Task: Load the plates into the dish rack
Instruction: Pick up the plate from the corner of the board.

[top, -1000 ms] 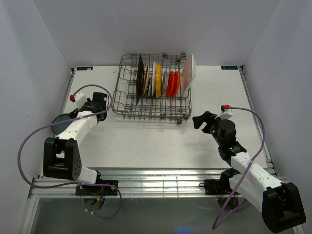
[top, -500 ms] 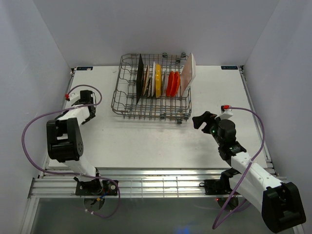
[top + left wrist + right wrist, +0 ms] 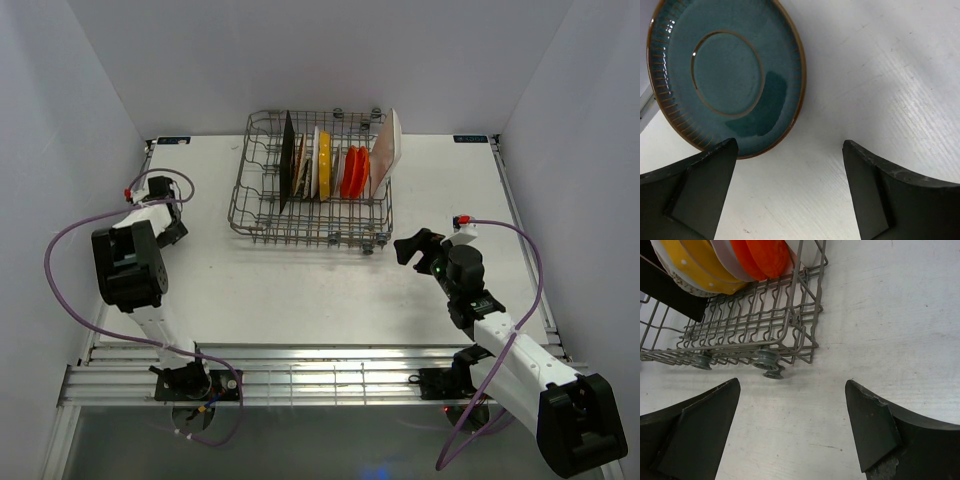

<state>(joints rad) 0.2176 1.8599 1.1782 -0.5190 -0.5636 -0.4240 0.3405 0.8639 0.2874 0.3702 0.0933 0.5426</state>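
One plate lies outside the rack: a glossy teal plate [image 3: 725,75] with a thin brown rim, a ribbed border and a raised ring at its centre, flat on the white worktop [image 3: 880,60] by the left edge. Left gripper [image 3: 790,145] is poised at its edge, jaws wide, holding nothing. Dish rack [image 3: 300,225] sits midway along the far edge, with a dark plate [image 3: 288,160], yellow plate [image 3: 324,165], orange-red plate [image 3: 353,172] and white plate [image 3: 394,140] standing on edge. Right gripper [image 3: 792,382] — wide too, empty — faces the rack's near right corner.
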